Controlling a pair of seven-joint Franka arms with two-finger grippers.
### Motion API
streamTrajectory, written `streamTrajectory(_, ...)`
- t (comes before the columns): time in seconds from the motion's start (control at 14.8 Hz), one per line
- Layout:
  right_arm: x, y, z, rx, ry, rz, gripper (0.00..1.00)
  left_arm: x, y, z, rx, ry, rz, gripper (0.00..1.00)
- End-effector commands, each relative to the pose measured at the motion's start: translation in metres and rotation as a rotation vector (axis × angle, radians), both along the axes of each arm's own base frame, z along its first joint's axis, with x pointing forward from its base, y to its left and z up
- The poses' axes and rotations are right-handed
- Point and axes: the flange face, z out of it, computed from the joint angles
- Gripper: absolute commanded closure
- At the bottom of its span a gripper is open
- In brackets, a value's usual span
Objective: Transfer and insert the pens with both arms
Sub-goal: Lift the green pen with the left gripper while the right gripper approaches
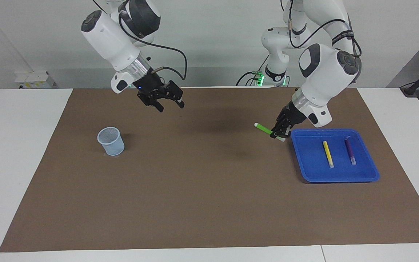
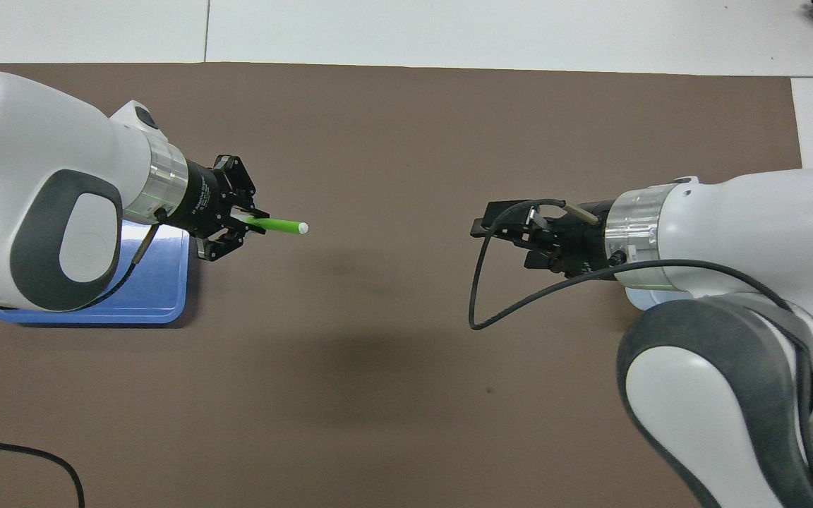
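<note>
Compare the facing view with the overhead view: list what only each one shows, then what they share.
Only the facing view shows the yellow pen and purple pen lying in the blue tray, and the whole cup, clear of the arms.

Only the overhead view shows a black arm cable seen against the mat.

Both show the left end effector shut on the green pen, its whitish tip pointing toward the open right end effector, which is over the brown mat.

two pens (image 1: 328, 153) in tray (image 1: 335, 177), cup (image 1: 111, 141) well apart
</note>
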Motion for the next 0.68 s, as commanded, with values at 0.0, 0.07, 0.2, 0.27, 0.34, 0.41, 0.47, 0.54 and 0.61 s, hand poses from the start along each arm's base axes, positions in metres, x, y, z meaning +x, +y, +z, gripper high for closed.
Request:
streamTrajectory(0.0, 0.004, 0.004, -0.008, 0.091, 0.028, -0.103, 0.00, -0.014, -0.001, 0.008, -0.084, 0.075, 0.061, 1.00)
streamTrajectory(0.07, 0.008, 0.010, -0.013, 0.109, 0.025, -0.119, 0.00, -0.015, -0.003, 0.008, -0.103, 0.092, 0.063, 1.00)
streamTrajectory(0.2, 0.009, 0.030, -0.022, 0.144, 0.011, -0.139, 0.00, -0.018, -0.009, 0.008, -0.117, 0.101, 0.056, 1.00)
streamTrajectory(0.27, 0.010, 0.040, -0.025, 0.167, 0.004, -0.152, 0.00, -0.020, -0.013, 0.009, -0.134, 0.113, 0.053, 1.00)
streamTrajectory(0.34, 0.007, 0.054, -0.027, 0.184, -0.005, -0.157, 0.00, -0.021, -0.014, 0.009, -0.148, 0.126, 0.050, 1.00)
streamTrajectory(0.41, 0.006, 0.064, -0.031, 0.186, -0.008, -0.163, 0.00, -0.022, -0.015, 0.009, -0.153, 0.130, 0.051, 1.00)
streamTrajectory(0.47, 0.005, 0.074, -0.033, 0.191, -0.009, -0.175, 0.00, -0.025, -0.020, 0.013, -0.156, 0.123, 0.043, 1.00)
streamTrajectory(0.54, 0.004, 0.084, -0.034, 0.198, -0.009, -0.194, 0.00, -0.027, -0.025, 0.012, -0.155, 0.125, 0.034, 1.00)
streamTrajectory(0.61, 0.001, 0.093, -0.033, 0.206, -0.009, -0.209, 0.00, -0.028, -0.026, 0.012, -0.155, 0.129, 0.033, 1.00)
